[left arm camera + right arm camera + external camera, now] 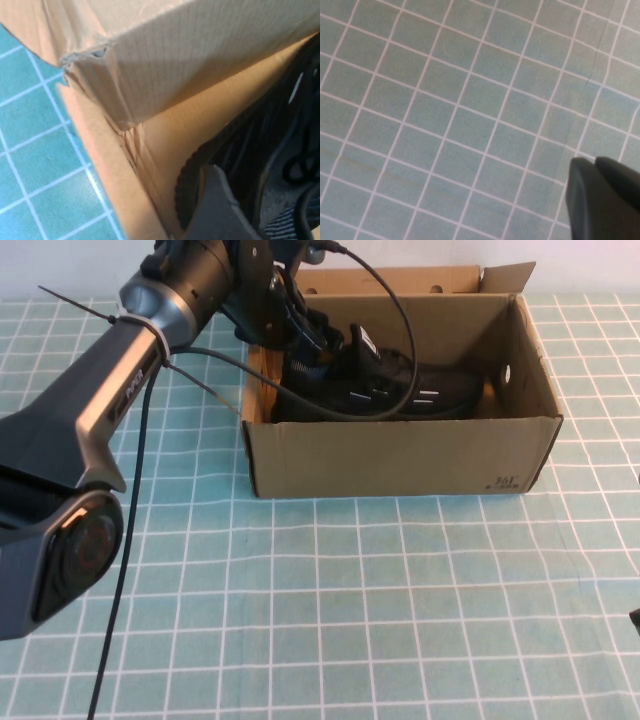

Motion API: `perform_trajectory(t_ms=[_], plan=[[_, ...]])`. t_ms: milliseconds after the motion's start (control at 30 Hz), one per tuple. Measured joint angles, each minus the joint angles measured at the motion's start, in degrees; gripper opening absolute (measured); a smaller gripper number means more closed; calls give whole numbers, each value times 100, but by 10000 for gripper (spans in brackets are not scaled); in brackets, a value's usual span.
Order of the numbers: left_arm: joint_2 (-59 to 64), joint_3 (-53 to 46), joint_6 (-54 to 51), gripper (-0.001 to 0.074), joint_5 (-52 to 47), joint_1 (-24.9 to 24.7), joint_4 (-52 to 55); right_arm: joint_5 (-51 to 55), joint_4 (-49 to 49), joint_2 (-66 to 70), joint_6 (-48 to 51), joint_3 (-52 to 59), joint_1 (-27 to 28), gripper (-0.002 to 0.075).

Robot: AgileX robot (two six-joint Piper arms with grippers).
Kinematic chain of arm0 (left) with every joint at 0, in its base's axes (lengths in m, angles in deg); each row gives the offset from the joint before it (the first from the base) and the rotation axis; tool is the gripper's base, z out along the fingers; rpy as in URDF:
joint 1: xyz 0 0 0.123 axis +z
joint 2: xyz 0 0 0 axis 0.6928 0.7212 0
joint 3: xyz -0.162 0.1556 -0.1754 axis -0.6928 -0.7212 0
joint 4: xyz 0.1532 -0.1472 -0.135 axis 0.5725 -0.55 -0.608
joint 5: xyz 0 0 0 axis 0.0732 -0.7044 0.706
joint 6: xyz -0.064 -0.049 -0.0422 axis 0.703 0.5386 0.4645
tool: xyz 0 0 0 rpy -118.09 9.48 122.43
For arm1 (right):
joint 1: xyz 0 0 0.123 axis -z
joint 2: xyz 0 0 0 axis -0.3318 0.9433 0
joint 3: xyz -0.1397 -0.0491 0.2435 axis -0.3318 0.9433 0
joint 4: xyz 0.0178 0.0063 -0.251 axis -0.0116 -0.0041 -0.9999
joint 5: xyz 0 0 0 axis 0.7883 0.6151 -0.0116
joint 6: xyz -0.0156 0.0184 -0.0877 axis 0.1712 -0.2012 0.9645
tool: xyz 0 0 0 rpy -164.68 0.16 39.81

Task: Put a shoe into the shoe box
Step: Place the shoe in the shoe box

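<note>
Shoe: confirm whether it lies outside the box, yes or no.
No, the shoe lies inside the box, with the left gripper reaching in.

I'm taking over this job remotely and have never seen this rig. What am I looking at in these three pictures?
It is a robot with two arms. The high view looks down from the robot's side onto a green checked table. On it stands an open brown shoe box with a black shoe lying inside.

The left arm reaches into the box's left end, its left hand at the shoe's heel. Whether it is gripping the shoe cannot be told. The left wrist view, from that arm's camera, shows the box corner and the shoe up close.

The right wrist view shows only tablecloth and a dark tip of the right hand, parked away from the box.
</note>
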Motion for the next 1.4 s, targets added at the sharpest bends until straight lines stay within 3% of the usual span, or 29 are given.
perform_trajectory(t_ms=[633, 700, 833, 933, 1400], plan=[[300, 36, 81, 372, -23, -45, 18, 0, 26, 0, 0, 0, 0, -9], [300, 36, 155, 327, -23, -45, 18, 0, 26, 0, 0, 0, 0, -9], [312, 36, 238, 141, -23, -45, 18, 0, 38, 0, 13, 0, 0, -9], [344, 36, 257, 46, 48, -45, 59, 0, 38, 0, 13, 0, 0, -9], [404, 26, -220, 22, 788, -45, 234, 0, 138, 0, 48, 0, 0, -9]])
